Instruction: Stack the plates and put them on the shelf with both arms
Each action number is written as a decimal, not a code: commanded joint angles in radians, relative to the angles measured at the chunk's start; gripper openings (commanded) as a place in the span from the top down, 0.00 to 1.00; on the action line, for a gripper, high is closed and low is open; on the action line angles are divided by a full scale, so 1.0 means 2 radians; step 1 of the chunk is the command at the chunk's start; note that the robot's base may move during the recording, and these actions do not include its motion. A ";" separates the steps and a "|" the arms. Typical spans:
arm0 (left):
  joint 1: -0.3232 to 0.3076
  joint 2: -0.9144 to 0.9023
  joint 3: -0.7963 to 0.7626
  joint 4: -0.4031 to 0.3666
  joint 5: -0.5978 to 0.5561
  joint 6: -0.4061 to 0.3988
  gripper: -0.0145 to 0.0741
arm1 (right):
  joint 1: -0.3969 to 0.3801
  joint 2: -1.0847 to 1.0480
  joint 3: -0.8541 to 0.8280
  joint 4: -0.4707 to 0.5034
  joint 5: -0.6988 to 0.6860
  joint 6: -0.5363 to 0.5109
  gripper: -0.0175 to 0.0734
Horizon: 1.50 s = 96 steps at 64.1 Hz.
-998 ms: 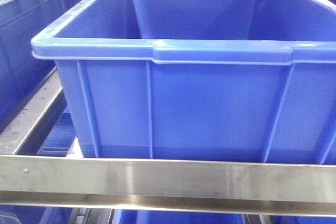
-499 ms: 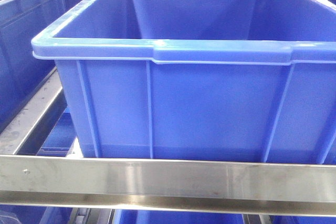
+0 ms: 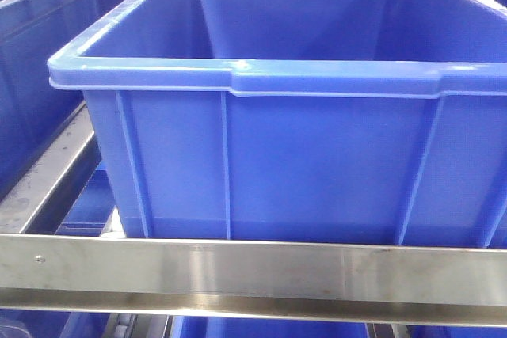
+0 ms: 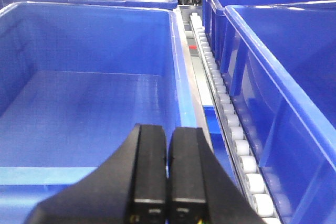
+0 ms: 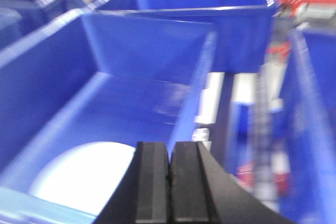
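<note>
I am holding my left gripper with its two black fingers pressed flat together, nothing between them, above the near edge of a big blue crate. That crate's smooth floor is lying bare under my left wrist. Just to its right a strip of small white rollers is running away from me between the crate and a second blue crate.

My right gripper is likewise closed finger against finger and gripping nothing. It is hanging over another blue crate, and the right wrist view is coming through blurred. On the floor of that crate, low and left of my right fingers, a round pale white plate is lying flat. Its near edge is hidden behind the crate's rim, and I cannot tell whether it is one plate or two stacked.

In the front view a large blue crate is filling most of the scene, sitting on the steel shelf, whose long brushed front rail is crossing the bottom of the view. A steel side rail is slanting up along the left, with part of one more blue crate beyond it. Neither of my grippers is showing there.
</note>
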 commanded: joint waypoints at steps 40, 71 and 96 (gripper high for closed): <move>0.001 0.005 -0.017 -0.007 -0.041 -0.005 0.75 | -0.073 -0.139 0.194 -0.021 -0.173 0.074 0.75; 0.001 0.005 -0.017 -0.007 -0.041 -0.005 0.75 | -0.073 -0.166 0.239 -0.022 -0.184 0.074 0.75; 0.001 0.005 -0.017 -0.007 -0.041 -0.005 0.75 | -0.073 -0.166 0.239 -0.022 -0.187 0.074 0.75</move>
